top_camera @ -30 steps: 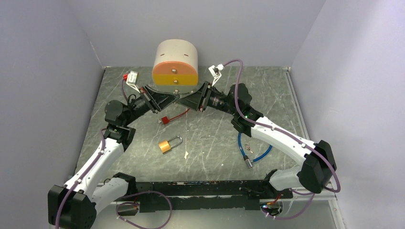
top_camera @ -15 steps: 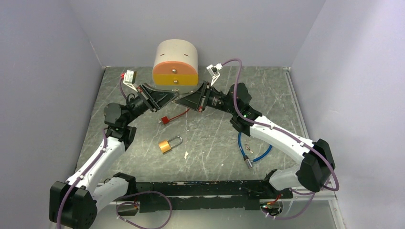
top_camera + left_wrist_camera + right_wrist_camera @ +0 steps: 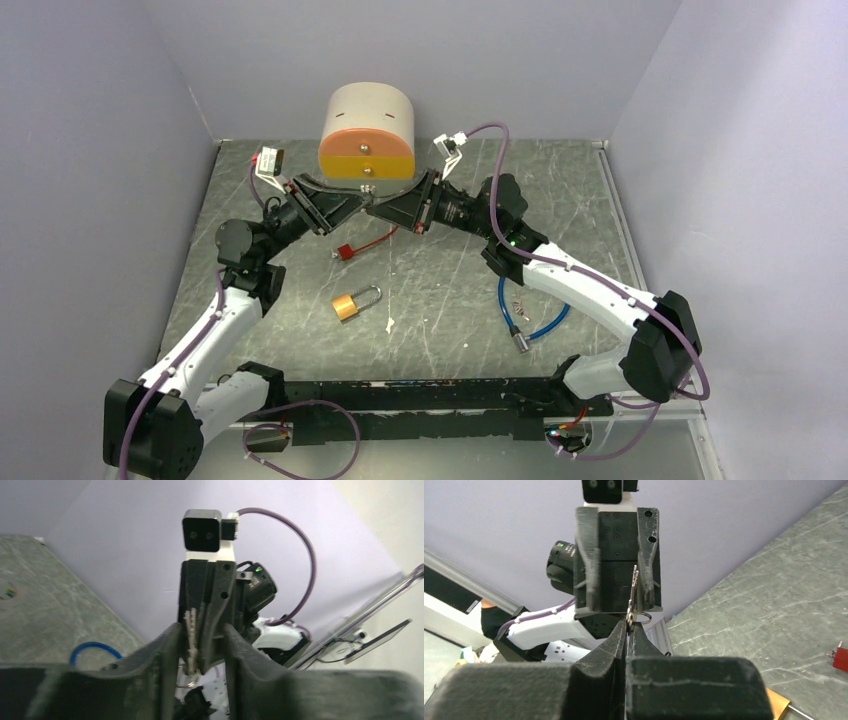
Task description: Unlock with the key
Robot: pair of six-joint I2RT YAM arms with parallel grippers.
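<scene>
My two grippers meet tip to tip above the table in front of a cream and orange box. The silver key [image 3: 634,592] stands upright between them, with my right gripper [image 3: 628,625] shut on its head by the small ring [image 3: 642,616]. My left gripper [image 3: 200,627] is open, and the key [image 3: 190,632] lies close against one of its fingers with a gap to the other. The brass padlock [image 3: 352,303], its shackle pointing right, lies alone on the table nearer the arm bases; only its corner [image 3: 781,703] shows in the right wrist view.
The cream and orange box [image 3: 367,130] stands at the back centre just behind the grippers. A red tag on a red cord [image 3: 347,251] lies below them. A blue cable loop [image 3: 530,320] lies under the right arm. Grey walls close in both sides.
My right gripper has closed onto the key. My left gripper, shut on it before, has opened its jaws. The left arm shifted slightly; the padlock has not moved.
</scene>
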